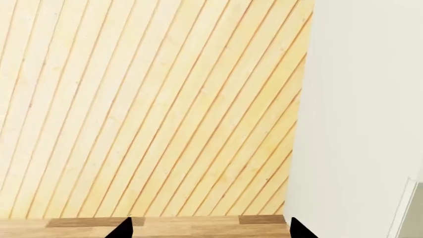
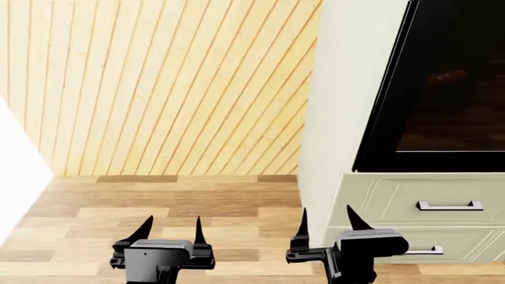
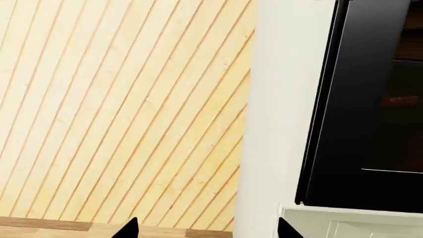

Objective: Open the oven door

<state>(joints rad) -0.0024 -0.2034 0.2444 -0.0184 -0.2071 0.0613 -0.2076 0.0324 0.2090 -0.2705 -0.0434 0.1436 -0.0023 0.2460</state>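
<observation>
The pale cabinet column [image 2: 347, 106] serves as the landmark. A slanted wood-plank wall [image 2: 174, 83] fills the space to its left, with a wooden floor [image 2: 174, 207] running below it. Set into the cabinet column's front, on its right, is the oven door [image 2: 442, 89]: a glossy black frame around dark reflective glass, lying flush and closed. Under the oven door sit two pale green drawer fronts, the upper drawer [image 2: 426, 201] with a metal bar handle [image 2: 450, 206], the lower one partly hidden.

Low in front of the cabinet column, the right pincer [image 2: 326, 220] stands with its pointed black fingers spread wide, holding nothing and touching nothing. The left pincer [image 2: 172, 228], further left over the floor, is likewise wide apart and empty.

The head view alone shows the drawers' handles and both pincer bodies. The right wrist view shows the oven door [image 3: 370, 109] closer, with its left edge meeting the cabinet column and the top rim of the upper drawer. The left wrist view shows only wall, floor and the cabinet column's plain side, no oven door.
</observation>
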